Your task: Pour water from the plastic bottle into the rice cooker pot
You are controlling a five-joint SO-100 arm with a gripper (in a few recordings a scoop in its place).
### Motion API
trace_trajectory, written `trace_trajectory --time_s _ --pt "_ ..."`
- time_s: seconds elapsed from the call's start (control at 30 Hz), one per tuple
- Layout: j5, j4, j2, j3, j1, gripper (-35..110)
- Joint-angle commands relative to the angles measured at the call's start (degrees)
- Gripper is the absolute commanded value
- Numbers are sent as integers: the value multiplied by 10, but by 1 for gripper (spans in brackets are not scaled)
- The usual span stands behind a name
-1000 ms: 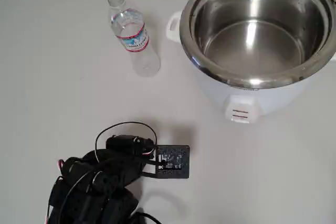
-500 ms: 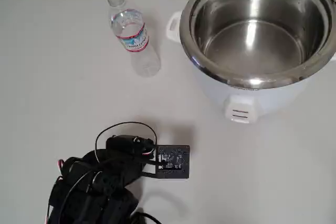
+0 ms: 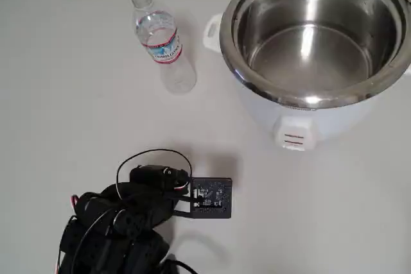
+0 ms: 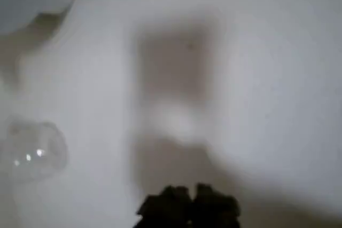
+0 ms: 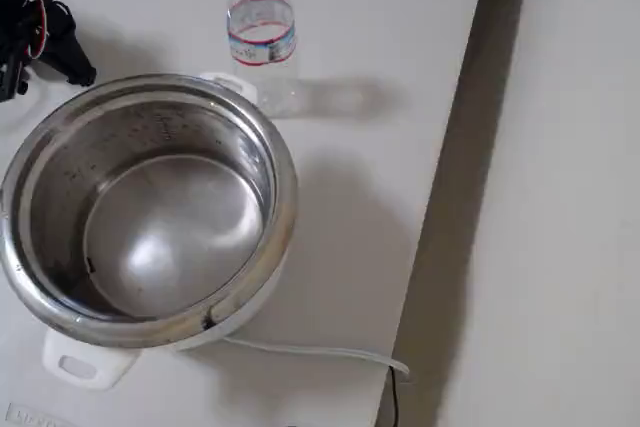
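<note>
Plastic bottle point(image 3: 160, 42), capless and upright on the counter point(image 3: 77, 94), is seen well ahead of the folded gripper point(image 4: 188, 202), beside the rice cooker pot point(image 3: 314, 30). Thin ribbed walls are judged crushable; the labelled waist suits grasping. The gripper is shut, not parted.

A plain white desk point(image 3: 77, 94) carries everything, its surface matte and unmarked in the overhead view. In the fixed view its straight edge runs down the right side, with a pale floor point(image 5: 560, 197) beyond it. A thin white cable point(image 5: 310, 351) trails across the desk to that edge.
</note>
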Motion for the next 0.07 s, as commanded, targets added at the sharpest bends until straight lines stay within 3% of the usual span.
trace_trajectory --time_s 0.0,0.03 --pt "1 12 0 0 4 0" --pt "1 12 0 0 4 0"
